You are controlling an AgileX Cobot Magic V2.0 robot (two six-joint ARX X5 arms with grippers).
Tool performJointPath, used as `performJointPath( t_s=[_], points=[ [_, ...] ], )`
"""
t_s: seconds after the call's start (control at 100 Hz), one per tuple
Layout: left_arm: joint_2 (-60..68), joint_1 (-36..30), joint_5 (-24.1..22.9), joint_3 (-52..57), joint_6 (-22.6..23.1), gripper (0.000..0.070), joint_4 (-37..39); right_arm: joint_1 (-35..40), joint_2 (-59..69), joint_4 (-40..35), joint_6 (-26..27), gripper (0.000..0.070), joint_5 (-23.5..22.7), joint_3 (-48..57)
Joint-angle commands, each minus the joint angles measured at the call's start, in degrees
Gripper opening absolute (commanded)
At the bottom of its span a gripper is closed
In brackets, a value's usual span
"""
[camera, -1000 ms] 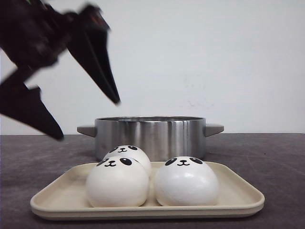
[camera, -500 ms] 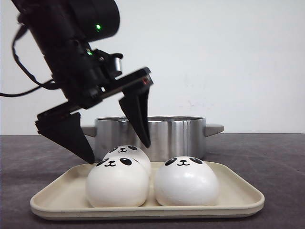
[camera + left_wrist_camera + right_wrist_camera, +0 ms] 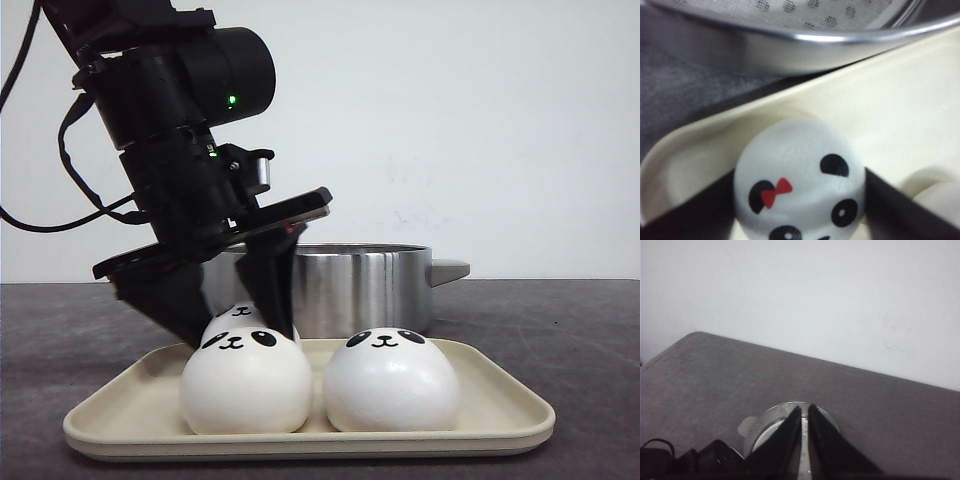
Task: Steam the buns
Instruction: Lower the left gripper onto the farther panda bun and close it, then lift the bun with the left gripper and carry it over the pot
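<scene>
Left gripper (image 3: 232, 312) is down at the tray (image 3: 500, 415), its fingers set one on each side of the back bun (image 3: 800, 180) — the one with a red bow — jaws wide, pressing contact unclear. Two more buns (image 3: 246, 382) sit up front, steel pot (image 3: 350, 285) behind. Right gripper (image 3: 804, 426) hangs high over the surface — fingers nearly together, holding nothing.

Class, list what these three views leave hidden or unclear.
- Rear bun: front view, mostly hidden by left gripper and front bun.
- Pot contents: front view, behind its wall.
- Left fingers: left wrist view, contact with bun unclear.
- Right gripper: base cut off.
</scene>
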Motion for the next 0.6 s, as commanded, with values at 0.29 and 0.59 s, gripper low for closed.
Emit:
performJointPath(
  t_s=[0.29,0.59],
  points=[
    [-3.5,-1.6,1.6,2.4,2.4,0.0009,-4.9,0.6,0.5,-0.7,0.6,0.0015,0.8,1.2],
    [-20.3,-5.5,5.0,2.4,5.5,0.0009,-4.2,0.6,0.6,-0.5,0.5,0.0014,1.5,1.2]
  ],
)
